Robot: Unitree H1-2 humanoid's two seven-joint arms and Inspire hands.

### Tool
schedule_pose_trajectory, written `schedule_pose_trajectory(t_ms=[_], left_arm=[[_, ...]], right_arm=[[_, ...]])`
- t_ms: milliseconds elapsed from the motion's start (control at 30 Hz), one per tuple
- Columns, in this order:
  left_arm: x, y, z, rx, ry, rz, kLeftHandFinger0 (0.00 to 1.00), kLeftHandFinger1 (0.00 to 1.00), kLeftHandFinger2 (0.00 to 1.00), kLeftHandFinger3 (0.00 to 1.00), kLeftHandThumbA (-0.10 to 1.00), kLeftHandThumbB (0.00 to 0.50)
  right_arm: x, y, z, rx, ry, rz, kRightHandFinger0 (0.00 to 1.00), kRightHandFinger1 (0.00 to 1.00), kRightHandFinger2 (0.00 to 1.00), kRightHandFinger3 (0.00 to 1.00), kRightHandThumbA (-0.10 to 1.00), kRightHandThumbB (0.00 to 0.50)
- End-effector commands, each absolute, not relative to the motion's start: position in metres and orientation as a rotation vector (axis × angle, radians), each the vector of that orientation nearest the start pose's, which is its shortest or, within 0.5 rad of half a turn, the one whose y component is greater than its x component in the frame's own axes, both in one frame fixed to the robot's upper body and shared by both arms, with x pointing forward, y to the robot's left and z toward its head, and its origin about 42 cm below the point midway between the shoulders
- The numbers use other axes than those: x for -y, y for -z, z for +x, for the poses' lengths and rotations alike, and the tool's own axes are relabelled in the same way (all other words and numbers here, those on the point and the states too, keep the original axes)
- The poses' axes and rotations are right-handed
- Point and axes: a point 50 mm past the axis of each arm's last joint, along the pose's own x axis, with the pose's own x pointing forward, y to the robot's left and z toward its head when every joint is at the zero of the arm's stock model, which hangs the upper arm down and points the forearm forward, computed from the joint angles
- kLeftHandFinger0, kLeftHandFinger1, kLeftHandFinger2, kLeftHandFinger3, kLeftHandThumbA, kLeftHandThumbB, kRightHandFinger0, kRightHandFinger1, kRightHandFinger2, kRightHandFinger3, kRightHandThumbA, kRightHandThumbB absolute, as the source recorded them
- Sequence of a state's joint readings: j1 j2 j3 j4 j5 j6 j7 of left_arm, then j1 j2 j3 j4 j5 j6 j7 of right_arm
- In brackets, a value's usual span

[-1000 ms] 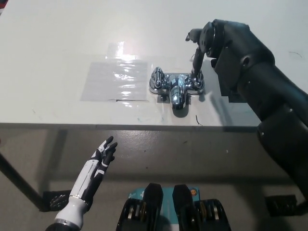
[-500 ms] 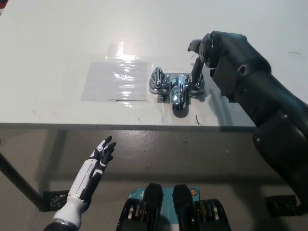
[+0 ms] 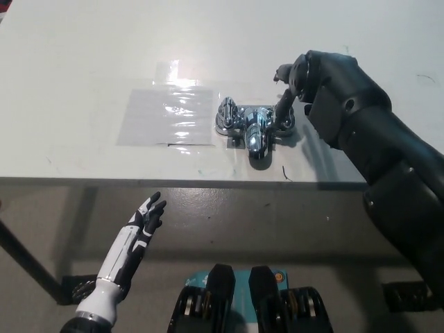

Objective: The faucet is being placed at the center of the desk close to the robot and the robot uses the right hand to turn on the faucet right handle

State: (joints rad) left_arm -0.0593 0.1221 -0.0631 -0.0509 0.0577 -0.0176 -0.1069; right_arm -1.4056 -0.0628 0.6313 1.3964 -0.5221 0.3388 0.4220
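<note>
White surface (image 3: 83, 83): faucet (image 3: 253, 126) centre, near front edge, sheet (image 3: 166, 114) beside it. Right hand (image 3: 318, 78) reaches right handle (image 3: 284, 119), seems touching; grip cannot tell. Turn judged unfinished. Left hand (image 3: 147, 218) rests below edge, spread, empty.

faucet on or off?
Off, as far as visible: no water at the faucet spout or on the desk. Right robot hand is at the right handle; its turn, cannot tell. Left robot hand rests low left.

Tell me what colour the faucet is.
The faucet is shiny chrome silver with bright reflections. It shows best in the head view.
</note>
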Motion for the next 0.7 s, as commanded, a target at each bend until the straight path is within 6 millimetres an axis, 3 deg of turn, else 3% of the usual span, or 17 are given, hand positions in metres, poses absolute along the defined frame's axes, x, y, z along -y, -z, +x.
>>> schedule_pose_trajectory(t_ms=[0, 100, 167, 333, 467, 500, 667], left_arm=[[-0.222, -0.142, 0.305, 0.169, 0.189, 0.192, 1.00, 1.00, 1.00, 1.00, 0.96, 0.105], [-0.223, -0.141, 0.304, 0.171, 0.190, 0.197, 1.00, 1.00, 1.00, 1.00, 0.96, 0.101], [-0.223, -0.140, 0.305, 0.171, 0.188, 0.196, 1.00, 1.00, 1.00, 1.00, 0.96, 0.096], [-0.223, -0.140, 0.304, 0.166, 0.187, 0.186, 1.00, 1.00, 1.00, 1.00, 0.94, 0.093], [-0.223, -0.139, 0.303, 0.163, 0.184, 0.187, 1.00, 1.00, 1.00, 1.00, 0.94, 0.090], [-0.223, -0.139, 0.303, 0.164, 0.184, 0.186, 1.00, 1.00, 1.00, 1.00, 0.94, 0.090], [-0.223, -0.140, 0.305, 0.171, 0.186, 0.191, 1.00, 1.00, 1.00, 1.00, 0.93, 0.090]], right_arm=[[0.125, -0.351, 0.593, -0.470, -0.368, -1.333, 1.00, 1.00, 1.00, 1.00, 1.00, 0.363], [0.133, -0.353, 0.595, -0.483, -0.384, -1.361, 1.00, 1.00, 1.00, 1.00, 1.00, 0.335], [0.140, -0.356, 0.596, -0.496, -0.409, -1.378, 1.00, 1.00, 1.00, 1.00, 1.00, 0.278], [0.153, -0.360, 0.597, -0.514, -0.413, -1.375, 1.00, 1.00, 1.00, 1.00, 1.00, 0.220], [0.161, -0.361, 0.598, -0.509, -0.394, -1.412, 1.00, 1.00, 1.00, 1.00, 1.00, 0.243], [0.163, -0.361, 0.599, -0.503, -0.347, -1.434, 1.00, 1.00, 1.00, 1.00, 1.00, 0.285], [0.172, -0.359, 0.600, -0.499, -0.322, -1.434, 1.00, 1.00, 1.00, 1.00, 1.00, 0.308]])
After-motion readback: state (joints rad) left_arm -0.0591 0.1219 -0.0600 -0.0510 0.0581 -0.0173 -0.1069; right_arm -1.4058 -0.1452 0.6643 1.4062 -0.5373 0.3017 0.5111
